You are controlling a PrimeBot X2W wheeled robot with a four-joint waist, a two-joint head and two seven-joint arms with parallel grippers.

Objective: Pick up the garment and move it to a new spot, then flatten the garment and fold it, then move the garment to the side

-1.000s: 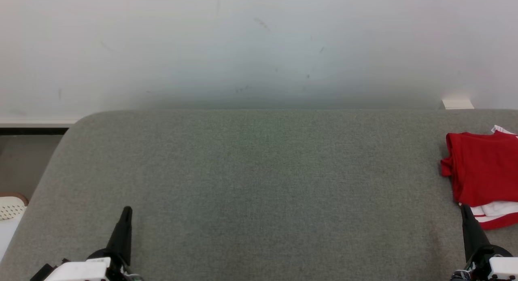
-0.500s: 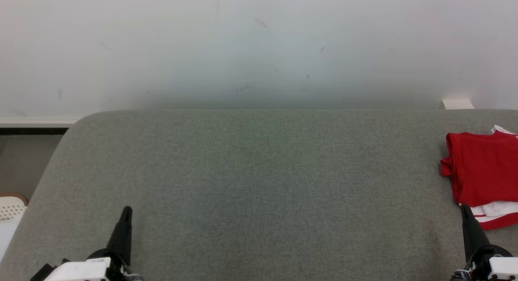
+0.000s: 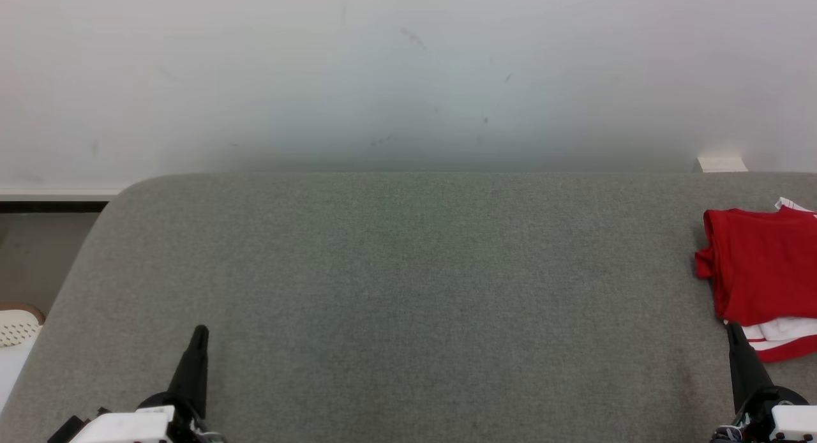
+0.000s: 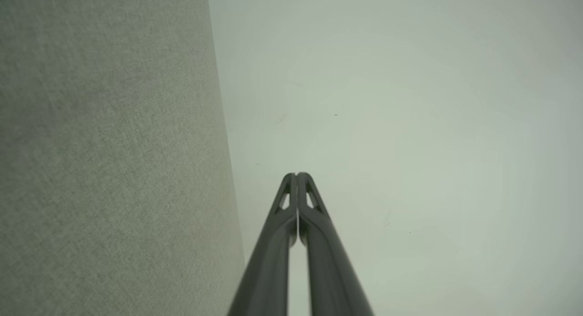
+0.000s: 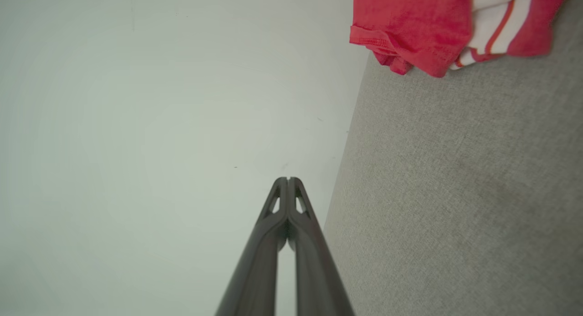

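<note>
- The red garment (image 3: 759, 270), with white striped trim, lies folded at the right edge of the head view, on the grey felt surface (image 3: 408, 290). Part of it is cut off by the frame.
- In the right wrist view the garment (image 5: 410, 20) sits at the upper right, with its red hem and white-and-red stripes showing.
- The left end effector (image 3: 200, 332) stands at the lower left of the head view. It is clenched, its two dark fingers pressed together and pointing up the frame, with nothing between them.
- In the left wrist view the left end effector (image 4: 297, 175) shows fingertips touching, with the surface at the left of the frame and the pale wall behind.
- The right end effector (image 3: 734, 329) is at the lower right of the head view, also clenched on nothing. Its tip is just beside the lower edge of the garment.
- In the right wrist view the right end effector (image 5: 288, 179) shows its tips meeting, well below the garment.
- A pale wall (image 3: 408, 79) fills the top of the head view.
</note>
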